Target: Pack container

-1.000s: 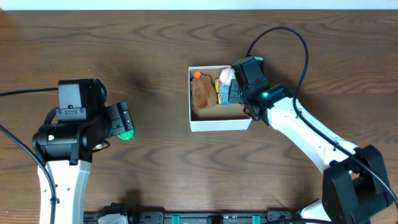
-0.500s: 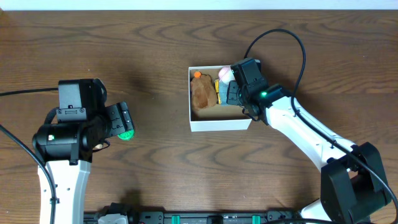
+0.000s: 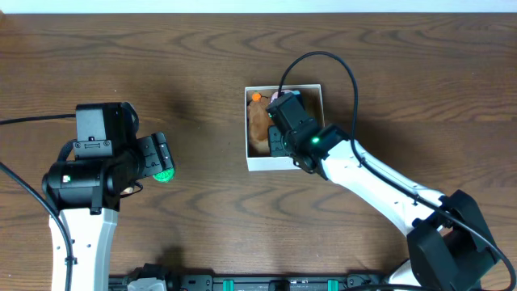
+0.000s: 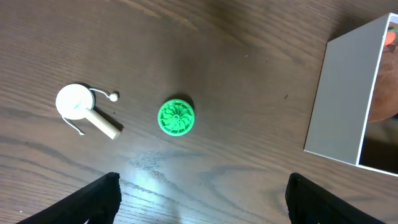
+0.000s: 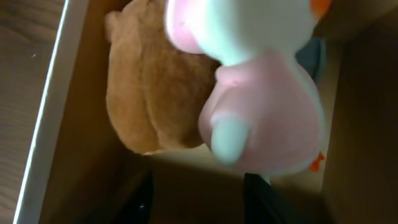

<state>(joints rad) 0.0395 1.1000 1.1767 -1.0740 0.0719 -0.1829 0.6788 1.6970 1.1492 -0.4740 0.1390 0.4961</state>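
Container (image 3: 284, 163) encloses right end effector (image 5: 198, 186), fingers parted and empty, pink-and-white toy (image 5: 261, 112) just ahead, tucked against brown plush (image 5: 149, 93), likely to save room; left end effector (image 4: 199, 199) hovers wide open over green disc (image 4: 176, 116)

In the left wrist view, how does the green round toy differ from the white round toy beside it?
The green round toy is a ribbed disc alone; the white round toy is smooth and has a tan stick handle and a beaded string. Both lie on the table, outside the container.
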